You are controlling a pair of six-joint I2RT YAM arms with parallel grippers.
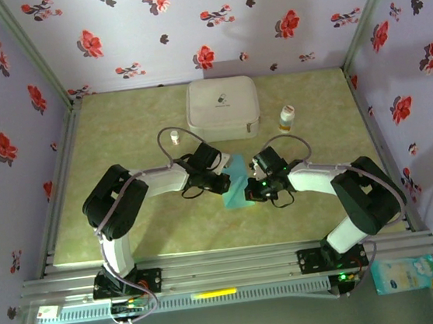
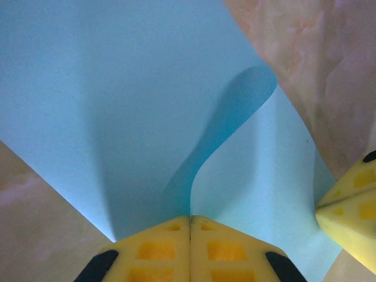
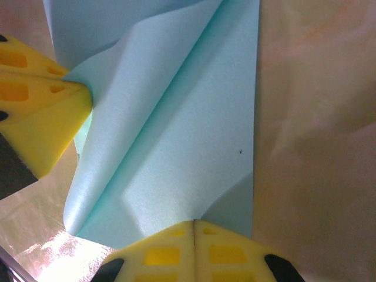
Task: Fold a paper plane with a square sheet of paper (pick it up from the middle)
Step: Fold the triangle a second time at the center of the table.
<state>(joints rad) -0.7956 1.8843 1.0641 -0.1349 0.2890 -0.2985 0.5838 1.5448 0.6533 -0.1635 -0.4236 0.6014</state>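
Top external, centre: left gripper (image 1: 223, 184) and right gripper (image 1: 252, 191) each pinch the square sheet of paper (image 1: 236, 176), jaws closed, apparently to fold it.

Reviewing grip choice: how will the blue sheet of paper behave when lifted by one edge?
Probably floppy: the sheet of paper curls in a soft wave where the left tool pinches it. Likely very light, as that pinch holds a flap up. May crease easily; a fold line already shows.
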